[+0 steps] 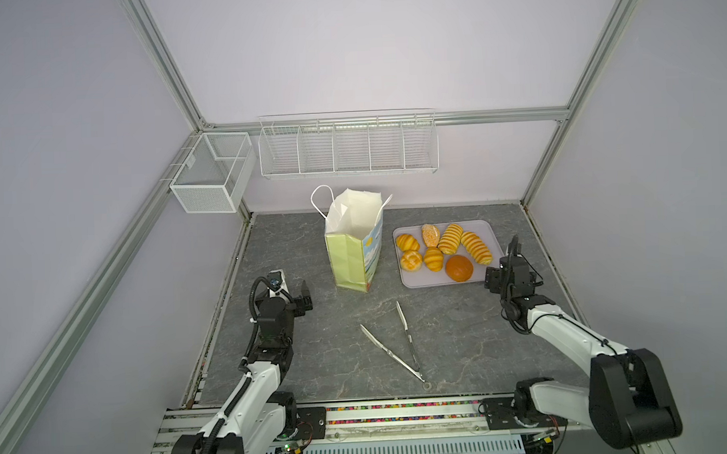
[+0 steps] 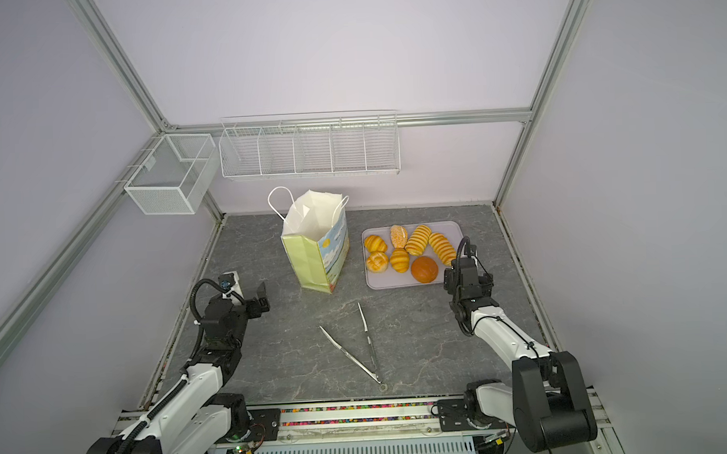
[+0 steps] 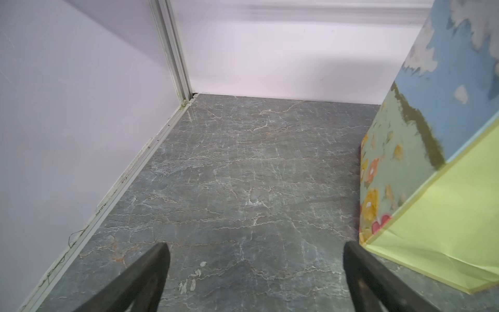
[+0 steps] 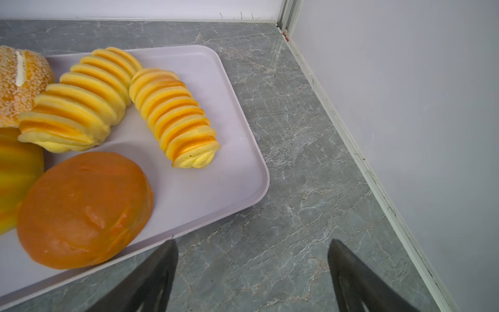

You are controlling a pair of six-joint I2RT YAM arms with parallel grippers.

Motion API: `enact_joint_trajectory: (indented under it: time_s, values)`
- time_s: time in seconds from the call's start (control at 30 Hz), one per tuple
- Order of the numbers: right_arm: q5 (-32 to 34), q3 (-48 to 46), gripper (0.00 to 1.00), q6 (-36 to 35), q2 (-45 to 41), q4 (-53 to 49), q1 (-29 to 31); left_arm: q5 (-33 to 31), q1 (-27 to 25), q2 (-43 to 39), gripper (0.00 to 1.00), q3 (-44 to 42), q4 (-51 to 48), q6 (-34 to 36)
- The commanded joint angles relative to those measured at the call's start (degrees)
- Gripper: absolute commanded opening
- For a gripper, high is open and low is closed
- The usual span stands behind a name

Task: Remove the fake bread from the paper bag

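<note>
Your left gripper (image 3: 255,245) has its two dark fingers spread wide with nothing between them. It hangs over bare grey marbled tabletop (image 1: 316,354), close beside the lower corner of the tall pale yellow-green paper bag (image 1: 350,253).

Your right gripper (image 4: 253,243) is also spread wide and empty. It sits low over the tabletop, just off the near edge of the flat lilac tray (image 1: 418,281).

The paper bag stands upright and open near the back of the table, with its white lining and white cord handles showing. No bread shows in the part of the inside that you can see, though the bottom of the bag is hidden.

The fake bread (image 1: 449,238), seven golden-orange toy pastries, lies together on the tray, to the right of the bag in both top views. A pair of thin metal tongs (image 1: 408,338) lies open on the table, between the two arms.

The unloading looks finished, or very nearly so. Your next move calls for a look down into the bag to confirm it is empty, and if so, drawing both arms clear without knocking the light bag or the tray.
</note>
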Motion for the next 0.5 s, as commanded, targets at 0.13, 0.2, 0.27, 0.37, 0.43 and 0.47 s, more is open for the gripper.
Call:
enact_joint_trajectory:
  time_s: [0.13,0.2,0.27,0.37,0.43,0.47]
  values:
    - [-1.3,-7.1,0.89,-6.4,5.6,27.6,-1.7,-6.3,0.0,10.5,0.99,2.0,9.8,0.0]
    - [-1.6,-7.5,0.89,-8.2,8.7,32.4,-1.8,-7.9,0.0,13.1,0.99,3.6,10.1,-0.2]
    - [-1.8,-8.1,0.89,-8.8,12.1,37.2,-1.9,-9.7,0.1,16.4,0.99,4.6,13.1,0.7]
    - [-2.4,-8.0,0.89,-8.9,13.5,38.7,-2.1,-9.9,0.2,22.4,0.99,6.8,18.3,1.1]
    - [-4.2,-7.7,0.89,-8.4,13.6,38.0,-2.9,-8.0,0.2,26.2,0.99,8.8,19.5,1.3]
    - [-4.7,-7.8,0.89,-8.4,14.0,38.2,-3.2,-6.7,0.2,28.5,0.99,9.8,19.9,2.2]
